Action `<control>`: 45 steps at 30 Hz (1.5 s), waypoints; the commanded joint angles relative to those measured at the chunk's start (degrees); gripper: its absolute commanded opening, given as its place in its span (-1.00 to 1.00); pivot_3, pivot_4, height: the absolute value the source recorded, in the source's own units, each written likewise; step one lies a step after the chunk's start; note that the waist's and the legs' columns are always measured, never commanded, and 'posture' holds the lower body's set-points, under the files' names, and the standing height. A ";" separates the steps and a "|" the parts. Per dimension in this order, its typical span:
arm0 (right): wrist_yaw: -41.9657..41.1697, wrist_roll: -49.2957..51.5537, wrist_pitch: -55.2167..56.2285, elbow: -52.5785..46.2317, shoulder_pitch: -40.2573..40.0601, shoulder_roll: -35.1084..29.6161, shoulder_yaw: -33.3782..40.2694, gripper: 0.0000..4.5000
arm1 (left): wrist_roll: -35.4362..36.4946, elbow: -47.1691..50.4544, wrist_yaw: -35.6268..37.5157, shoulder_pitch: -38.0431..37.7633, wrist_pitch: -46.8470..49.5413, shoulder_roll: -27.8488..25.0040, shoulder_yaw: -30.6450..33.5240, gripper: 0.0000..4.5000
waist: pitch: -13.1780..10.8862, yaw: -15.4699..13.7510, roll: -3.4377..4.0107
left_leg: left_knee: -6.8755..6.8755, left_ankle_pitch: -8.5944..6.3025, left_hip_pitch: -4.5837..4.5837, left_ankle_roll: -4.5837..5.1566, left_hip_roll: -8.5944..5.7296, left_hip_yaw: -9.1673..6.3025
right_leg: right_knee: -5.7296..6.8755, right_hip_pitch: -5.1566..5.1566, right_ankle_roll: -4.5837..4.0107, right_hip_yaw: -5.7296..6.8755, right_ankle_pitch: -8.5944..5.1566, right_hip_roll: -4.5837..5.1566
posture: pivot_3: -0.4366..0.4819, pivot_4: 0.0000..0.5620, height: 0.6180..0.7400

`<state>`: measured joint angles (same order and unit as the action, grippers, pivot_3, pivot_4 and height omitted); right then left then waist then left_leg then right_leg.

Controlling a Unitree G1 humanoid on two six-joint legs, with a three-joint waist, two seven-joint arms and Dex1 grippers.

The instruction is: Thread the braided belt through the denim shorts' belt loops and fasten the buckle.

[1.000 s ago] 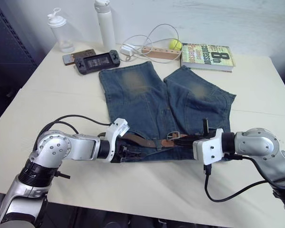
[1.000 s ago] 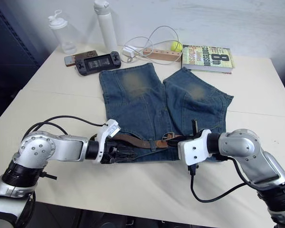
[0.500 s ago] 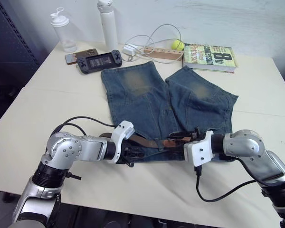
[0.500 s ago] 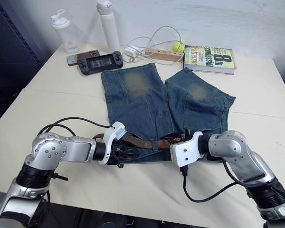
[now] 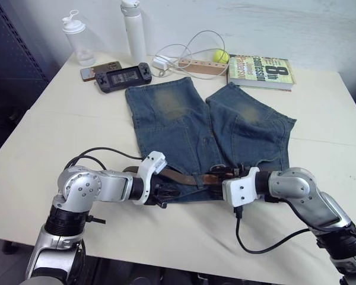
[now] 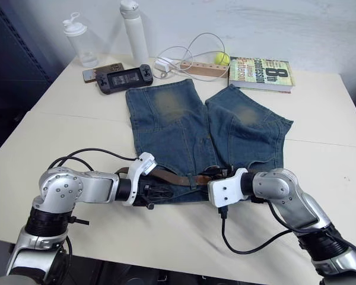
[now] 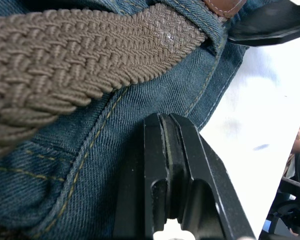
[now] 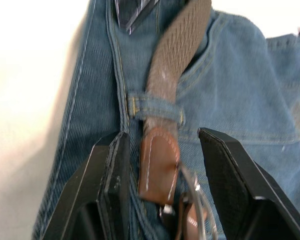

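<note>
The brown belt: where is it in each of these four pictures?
Left eye view: the belt lies along the shorts' waistband, between the two arms.
Right eye view: same place.
Left wrist view: woven strap across the denim.
Right wrist view: strap passes under a belt loop.
Shared landmark: the belt's tan leather tip.

Bare table (image 5: 320, 127) flanking shorts (image 5: 184, 127) — clutter behind
</note>
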<state>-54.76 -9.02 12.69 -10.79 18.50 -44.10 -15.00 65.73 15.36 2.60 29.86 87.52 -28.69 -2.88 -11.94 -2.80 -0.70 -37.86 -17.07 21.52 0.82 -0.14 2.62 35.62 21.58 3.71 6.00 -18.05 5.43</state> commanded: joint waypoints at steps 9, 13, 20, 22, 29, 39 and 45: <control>3.05 0.14 -0.37 0.46 -1.85 0.87 2.22 -0.95 | -4.20 2.91 1.90 -2.11 4.95 1.96 2.10 -1.00 | 0.00 0.12 0.00 | -0.01 0.00 -0.02 -0.01 0.00 0.00 | 0.03 -0.01 0.00 -0.01 0.00 -0.01 | -0.05 -0.47 0.48; 4.22 -1.91 2.10 1.36 -1.18 1.34 1.61 -0.95 | -5.32 2.91 2.88 -2.18 4.98 1.97 2.15 -1.00 | 0.00 0.14 0.00 | -0.02 0.00 -0.02 -0.02 0.00 0.00 | 0.04 -0.01 0.00 -0.01 0.00 -0.01 | -0.05 -0.47 0.48; 7.46 -5.31 13.06 1.46 0.81 0.90 1.74 -0.95 | -7.19 3.27 4.38 -3.14 4.98 1.82 2.06 -1.00 | 0.00 0.45 0.00 | -0.02 0.00 -0.03 -0.03 0.00 0.01 | 0.05 -0.01 0.00 -0.02 0.00 -0.01 | -0.05 -0.47 0.48; 7.64 -6.73 17.75 1.20 1.79 -0.21 1.49 -0.95 | -7.77 3.35 4.79 -3.22 4.98 2.14 1.89 -1.00 | 0.00 0.59 0.00 | -0.02 0.00 -0.04 -0.04 0.00 0.01 | 0.06 -0.01 0.00 -0.02 0.00 -0.01 | -0.05 -0.47 0.48; 13.35 -15.97 31.17 5.45 7.77 -0.49 0.37 -0.95 | -10.74 2.25 6.68 -1.82 4.96 4.02 0.78 -1.00 | 0.00 0.94 0.00 | -0.04 0.02 -0.05 -0.04 -0.01 0.02 | 0.09 -0.02 0.00 -0.03 0.00 -0.01 | -0.05 -0.47 0.48; 16.26 -17.56 39.47 18.47 15.31 -5.26 0.81 -0.95 | -14.44 2.60 9.59 -2.65 4.63 4.79 -0.22 -1.00 | 0.01 1.16 -0.01 | -0.14 0.06 -0.05 0.02 -0.04 0.01 | 0.12 -0.08 0.00 -0.03 0.00 0.02 | -0.05 -0.47 0.48; 14.21 -9.48 40.89 26.75 17.17 -10.51 2.26 -0.95 | -16.19 3.48 10.98 -4.05 4.59 4.81 -0.86 -1.00 | 0.01 1.22 -0.01 | -0.15 0.06 -0.08 0.04 -0.04 0.01 | 0.12 -0.10 0.00 -0.03 0.00 0.03 | -0.05 -0.47 0.48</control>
<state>-40.17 -22.02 52.95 14.69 34.80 -53.08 -15.22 51.05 19.47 13.47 27.67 90.60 -24.06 -0.77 -11.93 -1.58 -0.71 -38.02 -17.01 21.45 0.86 -0.17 2.63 35.75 21.48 3.71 5.97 -18.05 5.46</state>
